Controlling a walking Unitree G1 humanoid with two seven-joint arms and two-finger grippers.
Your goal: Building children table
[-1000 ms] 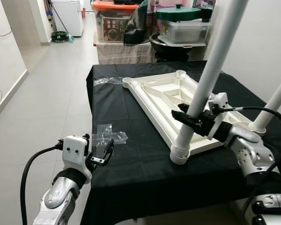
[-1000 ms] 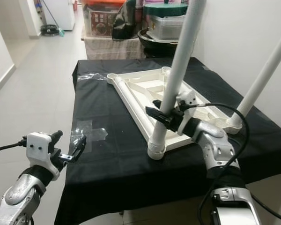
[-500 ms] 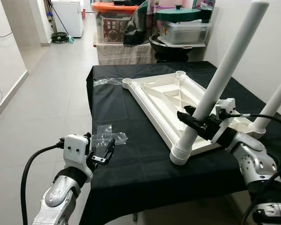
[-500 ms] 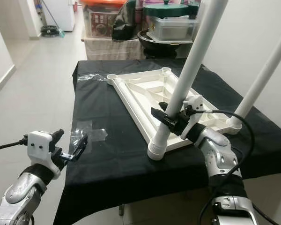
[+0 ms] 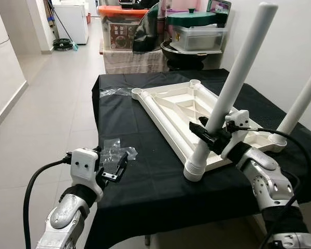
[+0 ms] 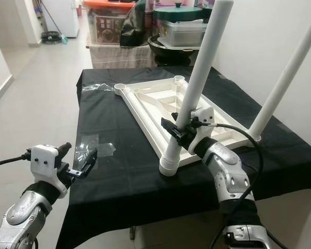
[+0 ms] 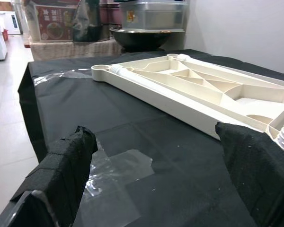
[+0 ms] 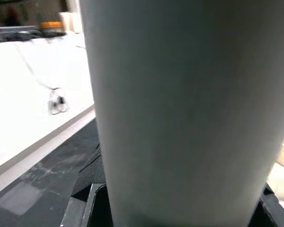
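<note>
Seating leg two of four: I clamp my right gripper (image 5: 211, 136) round the near leg (image 5: 225, 98) at the tabletop (image 5: 182, 106)'s six-o'clock corner, another leg (image 5: 300, 104) stands at three o'clock, two sockets (image 5: 137, 92) gape at twelve, and my left gripper (image 5: 116, 168) idles, fingers spread.

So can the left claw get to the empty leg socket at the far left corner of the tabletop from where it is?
Probably not without stepping closer. The left claw hangs open off the table's near edge, while that socket lies far across the black cloth. Nothing blocks the way; only plastic wrap lies between.
</note>
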